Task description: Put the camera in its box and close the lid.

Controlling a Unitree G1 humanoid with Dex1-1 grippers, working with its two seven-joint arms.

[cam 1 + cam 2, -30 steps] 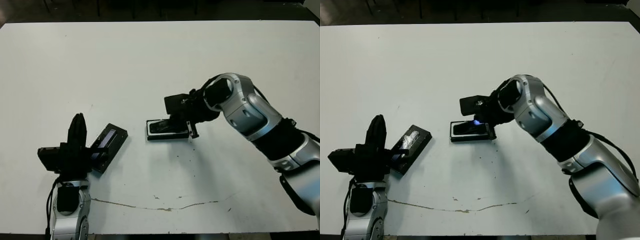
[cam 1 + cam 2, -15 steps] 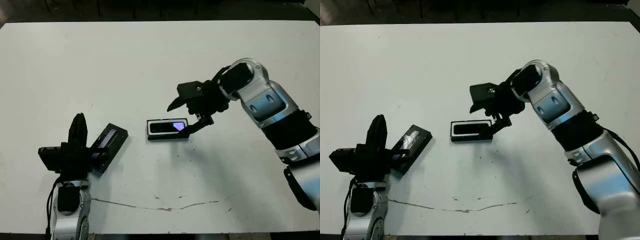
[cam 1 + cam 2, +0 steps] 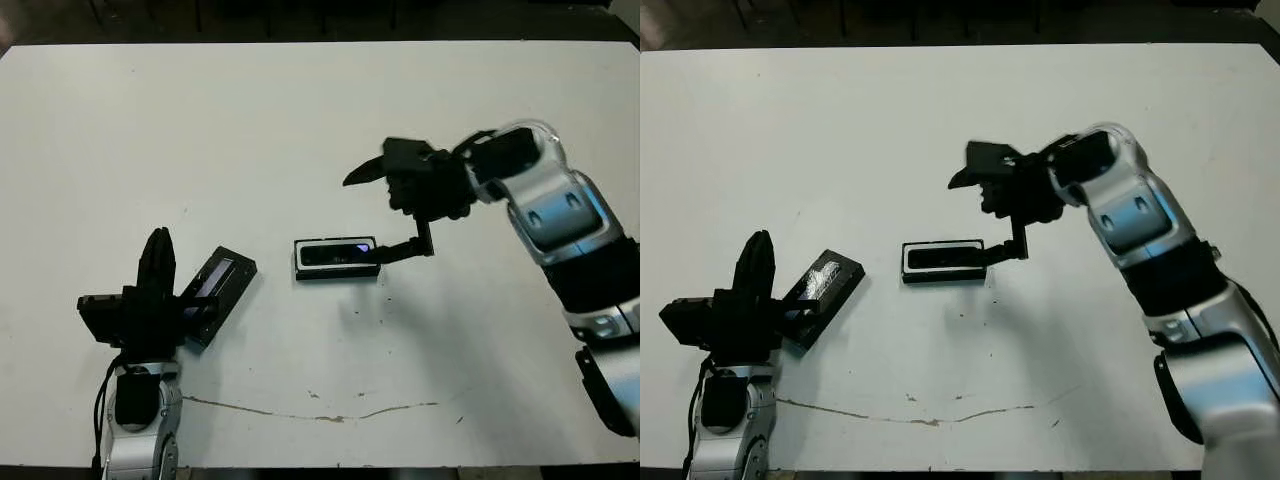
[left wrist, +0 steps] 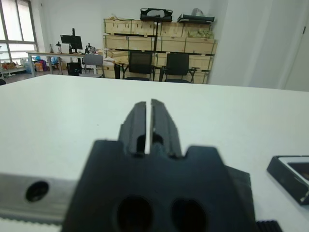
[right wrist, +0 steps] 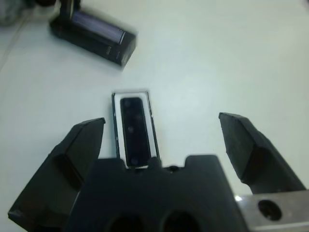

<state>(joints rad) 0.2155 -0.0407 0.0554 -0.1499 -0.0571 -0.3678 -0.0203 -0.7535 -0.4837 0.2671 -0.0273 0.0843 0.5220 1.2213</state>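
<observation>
Camera in its box at frame centre, right jaws spread and empty just to its right.

The camera (image 3: 335, 253) lies flat inside the box (image 3: 337, 272) near the centre of the head view on the white table (image 3: 300, 120); the right gripper (image 3: 395, 210) hangs to the upper right of it, one finger reaching down to the box's right end, though contact cannot be made out. In the right wrist view the box sits between the two wide-spread fingers, clear of both. The lid (image 3: 217, 293) lies tilted at lower left, its near end hidden behind the left gripper (image 3: 155, 262); whether it touches that gripper is unclear. The left jaws are pressed together with only a slit between them, holding nothing.
</observation>
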